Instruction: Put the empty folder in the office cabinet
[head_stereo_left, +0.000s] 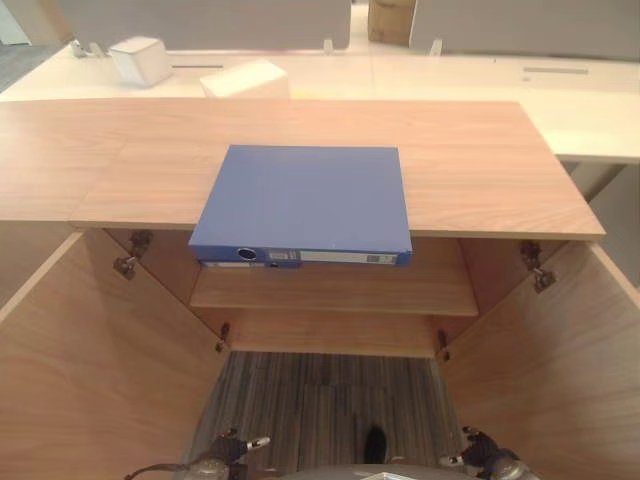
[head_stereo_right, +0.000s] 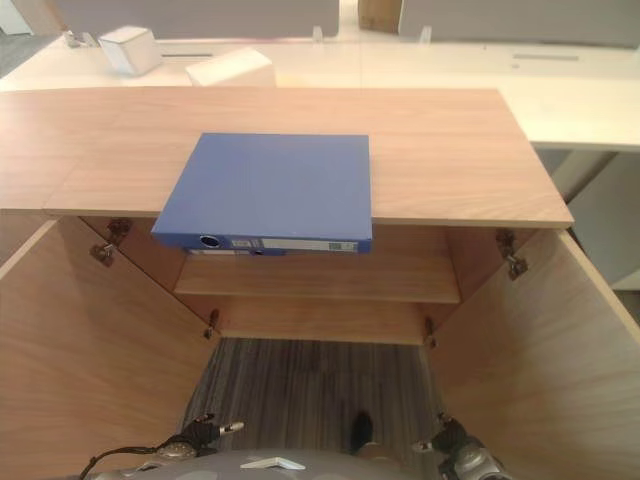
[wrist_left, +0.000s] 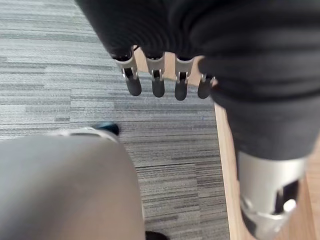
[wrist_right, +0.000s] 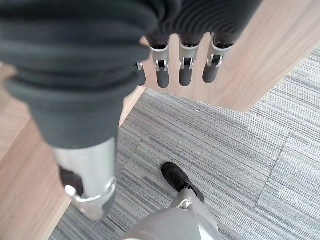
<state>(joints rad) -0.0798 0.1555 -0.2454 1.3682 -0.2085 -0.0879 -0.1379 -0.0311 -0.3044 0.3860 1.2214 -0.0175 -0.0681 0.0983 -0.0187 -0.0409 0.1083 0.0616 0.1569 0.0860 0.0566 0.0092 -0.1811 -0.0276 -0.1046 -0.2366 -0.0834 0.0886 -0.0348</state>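
While blue folder (head_stereo_left: 305, 200) lies flat on cabinet top (head_stereo_left: 480, 170), spine overhanging open doors for easy grasp, left robot hand (wrist_left: 165, 80) and right robot hand (wrist_right: 182, 67) hang released, empty.

The left hand (wrist_left: 210, 60) wears a dark ribbed cover over its back and wrist, from which a row of silver fingers (wrist_left: 158, 82) with dark rounded tips sticks out. The right hand (wrist_right: 100, 60) looks the same: black ribbed cover, silver fingers (wrist_right: 185, 67) with dark tips, and a smooth silver-grey thumb with a dark slot
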